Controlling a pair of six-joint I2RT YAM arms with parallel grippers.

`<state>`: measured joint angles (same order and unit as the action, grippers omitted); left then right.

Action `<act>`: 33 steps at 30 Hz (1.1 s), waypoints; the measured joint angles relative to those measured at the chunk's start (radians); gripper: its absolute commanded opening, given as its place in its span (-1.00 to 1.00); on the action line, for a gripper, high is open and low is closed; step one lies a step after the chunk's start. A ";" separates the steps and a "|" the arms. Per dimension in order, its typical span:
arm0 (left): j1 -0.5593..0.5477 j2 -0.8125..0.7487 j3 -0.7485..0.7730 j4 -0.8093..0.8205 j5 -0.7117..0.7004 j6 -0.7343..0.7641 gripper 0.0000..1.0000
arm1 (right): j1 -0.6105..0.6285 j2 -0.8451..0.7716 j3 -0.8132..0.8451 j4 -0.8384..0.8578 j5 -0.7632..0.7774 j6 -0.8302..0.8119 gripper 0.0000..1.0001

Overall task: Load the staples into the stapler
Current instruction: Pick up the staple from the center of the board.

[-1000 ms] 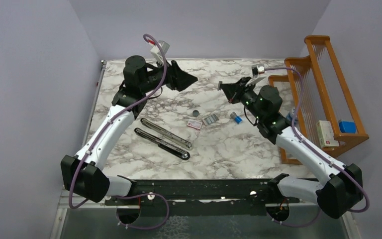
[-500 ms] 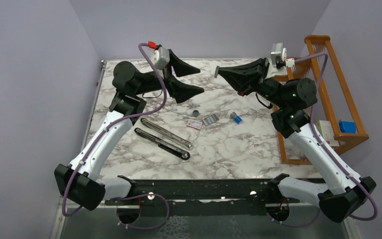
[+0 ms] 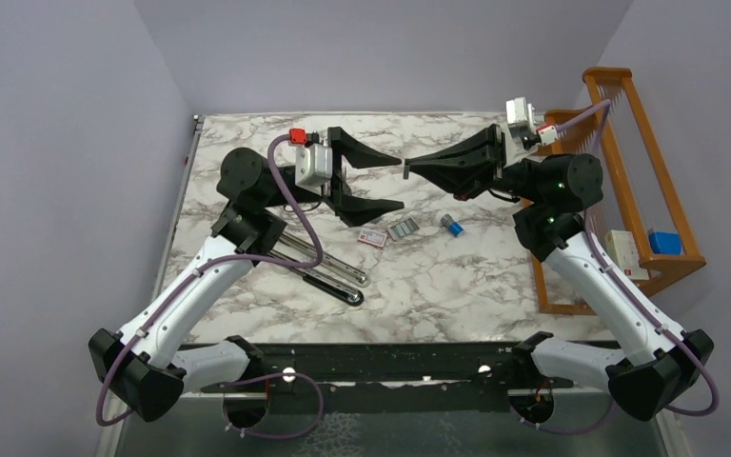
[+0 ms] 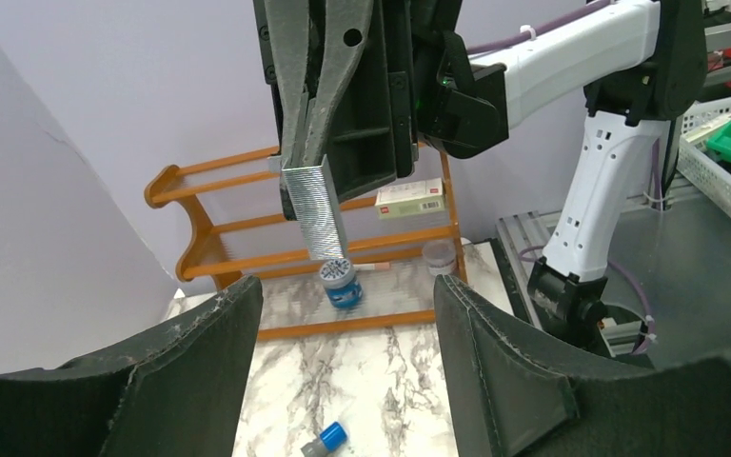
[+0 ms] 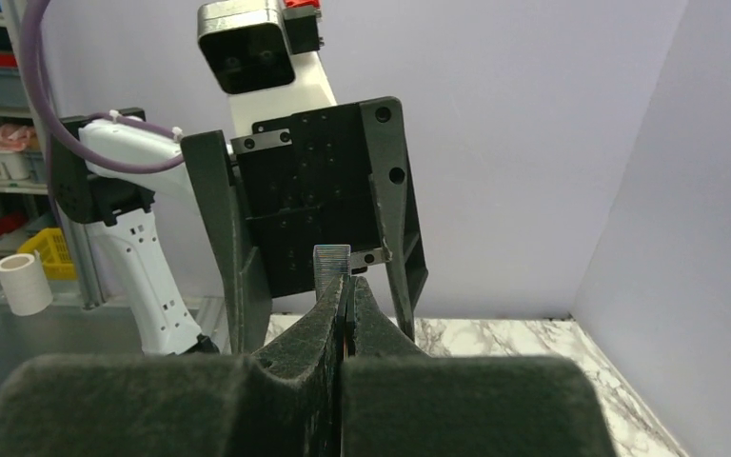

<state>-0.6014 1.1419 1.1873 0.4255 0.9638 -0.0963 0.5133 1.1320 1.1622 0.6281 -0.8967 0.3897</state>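
One short, thin, silvery-grey strip of staples [image 4: 312,208] pinched by one end in the shut right gripper [image 5: 345,290], held in the air over the middle of the table. Lifted higher within the last second, and met there by the left gripper [image 3: 400,183], turned inward from the far left. Left jaws spread wide and holding nothing, with the strip's free end seemingly just at their mouth, not touching either finger. Reads as a hand-over or re-grip about to happen, not yet a loading move.

Below, to the near left, the long black-and-chrome stapler [image 3: 343,271], lying opened out in two bars, unmoved and not yet loaded. More loose grey strips [image 3: 401,228] just beside the small white-and-red box [image 3: 373,238], with the little blue-and-white cylinder [image 3: 452,226] to their right.

White marble-patterned table top [image 3: 457,286] with grey veins; plain lilac walls [image 3: 390,48] all round; orange wooden rack [image 3: 602,78] along the right edge.
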 measured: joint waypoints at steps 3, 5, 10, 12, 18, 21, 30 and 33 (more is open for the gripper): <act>0.000 0.010 0.000 -0.001 -0.004 0.001 0.36 | 0.000 0.005 0.000 0.010 -0.021 0.003 -0.98; 0.000 0.015 0.000 -0.001 -0.008 0.000 0.33 | 0.000 0.009 -0.003 0.016 -0.034 0.003 -0.99; -0.002 0.027 0.006 -0.001 -0.011 -0.017 0.25 | 0.000 0.011 -0.022 0.030 -0.044 0.002 -0.99; -0.003 0.035 0.015 0.000 -0.010 -0.030 0.20 | 0.000 0.011 -0.034 0.033 -0.044 0.001 -0.99; -0.012 0.052 0.018 0.006 0.000 -0.066 0.06 | 0.000 0.011 -0.049 0.035 -0.044 -0.011 -0.99; -0.015 0.054 0.018 0.006 0.007 -0.076 -0.03 | 0.000 0.009 -0.054 0.035 -0.044 -0.023 -0.98; -0.016 0.053 0.018 0.014 0.013 -0.091 -0.25 | 0.000 -0.012 -0.069 0.035 -0.044 -0.047 -0.98; -0.016 0.053 0.018 0.015 0.013 -0.095 -0.36 | 0.000 -0.016 -0.069 0.034 -0.044 -0.051 -0.98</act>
<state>-0.6174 1.1954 1.2053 0.4404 0.9771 -0.1917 0.5129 1.1156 1.0927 0.6624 -0.9405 0.3382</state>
